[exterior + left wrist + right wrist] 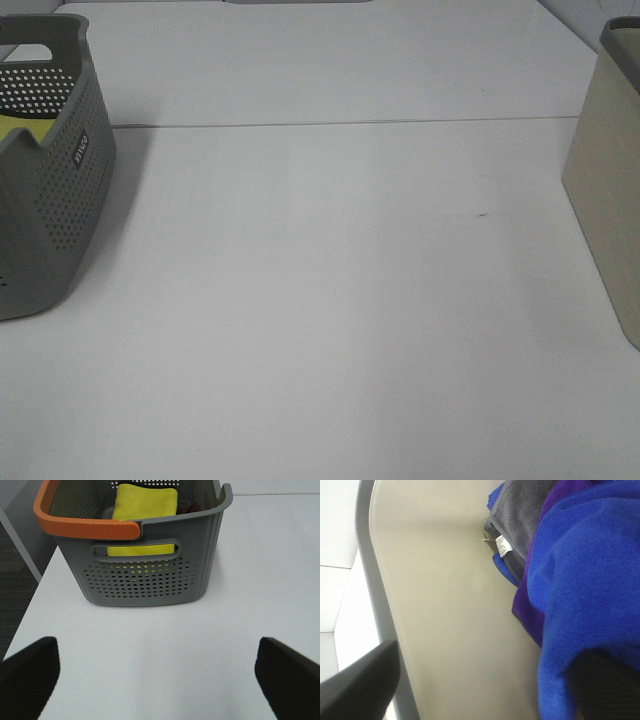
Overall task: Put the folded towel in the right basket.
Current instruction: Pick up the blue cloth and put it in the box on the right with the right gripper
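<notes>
Plainly the right gripper (490, 655) stands spread, pinching nothing, down inside the right basket (435, 580). One finger is mostly hidden under the blue towel (590, 580), which slumps over it; the other is bare beside the wall. I judge this the task's towel, lying in the basket now; its long axis I cannot tell. Pulling out should go away from the draped side. Well apart, the left gripper (157, 655), spread too, faces the left basket (150, 585).
</notes>
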Robot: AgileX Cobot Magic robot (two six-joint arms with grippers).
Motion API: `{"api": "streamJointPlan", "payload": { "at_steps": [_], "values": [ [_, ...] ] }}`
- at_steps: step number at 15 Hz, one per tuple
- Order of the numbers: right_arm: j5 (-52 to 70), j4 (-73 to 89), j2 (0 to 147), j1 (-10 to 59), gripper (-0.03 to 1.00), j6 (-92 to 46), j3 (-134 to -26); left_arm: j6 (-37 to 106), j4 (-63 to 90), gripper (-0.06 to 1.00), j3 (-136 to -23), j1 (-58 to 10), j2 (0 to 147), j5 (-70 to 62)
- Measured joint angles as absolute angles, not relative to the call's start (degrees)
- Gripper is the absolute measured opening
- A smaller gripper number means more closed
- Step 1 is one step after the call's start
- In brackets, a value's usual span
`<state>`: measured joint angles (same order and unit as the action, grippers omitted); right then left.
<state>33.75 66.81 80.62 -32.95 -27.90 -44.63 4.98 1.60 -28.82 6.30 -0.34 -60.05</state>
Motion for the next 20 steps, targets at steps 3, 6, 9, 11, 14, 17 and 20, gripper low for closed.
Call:
{"api": "streamJointPlan", "payload": {
  "at_steps": [3, 6, 9, 11, 14, 17, 20],
  "values": [
    [34.09, 67.15, 75.34, -32.95, 0.86, -27.90, -44.63, 4.98, 1.60, 0.99, -28.82, 6.30, -0.34, -60.05],
    [35.52, 66.81, 69.10, -32.95, 0.86, -27.90, -44.63, 4.98, 1.60, 0.99, -28.82, 6.30, -0.34, -60.05],
    [36.67, 66.35, 63.66, -32.95, 0.86, -27.90, -44.63, 4.98, 1.60, 0.99, -28.82, 6.30, -0.34, -60.05],
    [38.50, 66.35, 60.45, -32.95, 0.86, -27.90, -44.63, 4.98, 1.60, 0.99, -28.82, 6.30, -0.34, -60.05],
    [42.11, 68.30, 56.44, -32.95, 0.86, -27.90, -44.63, 4.98, 1.60, 0.99, -28.82, 6.30, -0.34, -60.05],
    [41.37, 68.18, 55.06, -31.28, 0.86, -27.90, -44.63, 4.98, 1.60, 0.99, -28.82, 6.30, -0.34, -60.05],
    [33.35, 62.11, 55.00, -28.02, 0.86, -27.90, -44.63, 4.98, 1.60, 0.99, -28.82, 6.30, -0.34, -60.05]
  ]
}}
